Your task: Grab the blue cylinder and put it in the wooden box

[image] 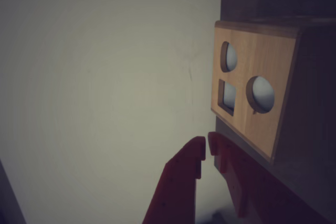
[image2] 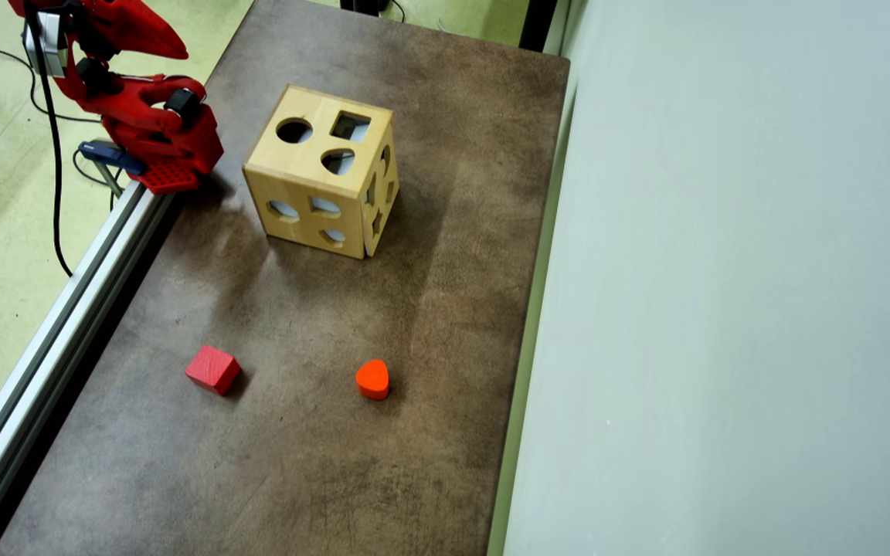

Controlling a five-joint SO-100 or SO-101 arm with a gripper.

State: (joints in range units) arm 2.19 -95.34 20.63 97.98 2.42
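The wooden box [image2: 320, 182] stands on the brown surface [image2: 321, 448] near its far-left corner in the overhead view, well clear of the near edge. Its top face carries a round, a square and a rounded cutout; further cutouts open in the two side faces that show. The red arm [image2: 144, 116] is folded at the far-left corner of the surface, beside the box and not touching it, with its base at the metal rail [image2: 51, 340] that runs along the left edge. In the wrist view the red fingers [image: 206, 153] rise from the bottom edge with their tips almost together, a narrow gap between them and nothing held; the box [image: 252, 95] appears just beyond them at the right. The blue cylinder does not show in either view, so its place cannot be told. A red cube [image2: 213, 369] lies toward the near-left part of the surface, and an orange-red heart-shaped block [image2: 372, 379] lies to its right near the middle; the two are well apart from each other and from the box.
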